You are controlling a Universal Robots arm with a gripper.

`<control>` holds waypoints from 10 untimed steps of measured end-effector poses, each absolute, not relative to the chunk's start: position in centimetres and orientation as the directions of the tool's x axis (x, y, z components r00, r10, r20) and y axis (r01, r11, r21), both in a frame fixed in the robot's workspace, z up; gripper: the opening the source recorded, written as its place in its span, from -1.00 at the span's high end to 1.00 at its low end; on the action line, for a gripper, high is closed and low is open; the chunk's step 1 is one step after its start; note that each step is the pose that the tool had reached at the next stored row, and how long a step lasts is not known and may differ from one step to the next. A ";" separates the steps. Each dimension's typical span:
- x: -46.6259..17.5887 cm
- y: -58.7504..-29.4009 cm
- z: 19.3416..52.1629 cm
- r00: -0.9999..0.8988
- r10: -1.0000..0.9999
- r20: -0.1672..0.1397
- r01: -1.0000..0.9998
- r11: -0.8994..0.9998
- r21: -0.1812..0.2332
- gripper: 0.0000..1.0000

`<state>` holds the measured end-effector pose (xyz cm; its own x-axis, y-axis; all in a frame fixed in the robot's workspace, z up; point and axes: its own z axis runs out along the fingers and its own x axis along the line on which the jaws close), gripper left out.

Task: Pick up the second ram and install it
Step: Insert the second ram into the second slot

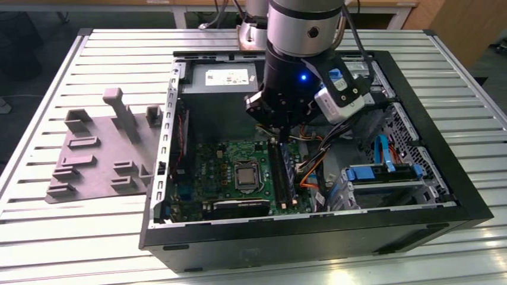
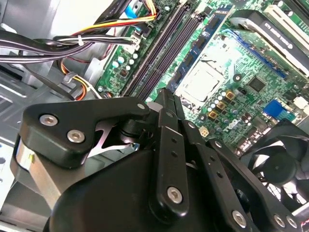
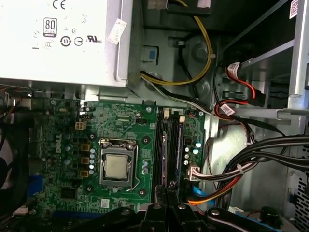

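Slatted aluminium makes up the worktop (image 1: 95, 237), and going from the exterior view's left to its right there is first a grey plastic holder block (image 1: 103, 157) with upright posts, then the open computer case (image 1: 317, 237) lying on its side. Inside it, the green motherboard (image 1: 230, 178) carries the processor socket (image 1: 247, 176), with the long black memory slots (image 1: 279, 172) just beside it and a bundle of coloured cables (image 1: 313, 178) further right. The arm reaches down into the case, and the claw (image 1: 277, 138) hangs right over the slots. In the second wrist view its fingers (image 2: 166, 116) are drawn close together, shut at the end of the second ram (image 2: 163, 96), which already stands in its slot; in the first wrist view the same slots (image 3: 166, 145) run straight away from the claw (image 3: 164, 195). Doing this step well, I judge, means keeping the stick parallel with its slot, square and upright, and pressing evenly along its length, clear of the cables.
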<state>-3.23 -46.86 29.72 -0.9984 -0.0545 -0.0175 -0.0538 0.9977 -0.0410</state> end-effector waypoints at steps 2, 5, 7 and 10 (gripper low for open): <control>-3.2 -46.9 29.5 -0.998 -0.055 -0.017 -0.054 0.998 -0.040 0.76; -3.2 -46.9 29.3 -0.998 -0.055 -0.017 -0.054 0.998 -0.040 0.76; -3.2 -46.9 29.1 -0.998 -0.055 -0.018 -0.054 0.998 -0.040 0.76; -3.2 -46.9 28.9 -0.998 -0.055 -0.017 -0.054 0.998 -0.040 0.76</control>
<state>-3.23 -46.86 28.86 -0.9984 -0.0546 -0.0175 -0.0539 0.9978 -0.0396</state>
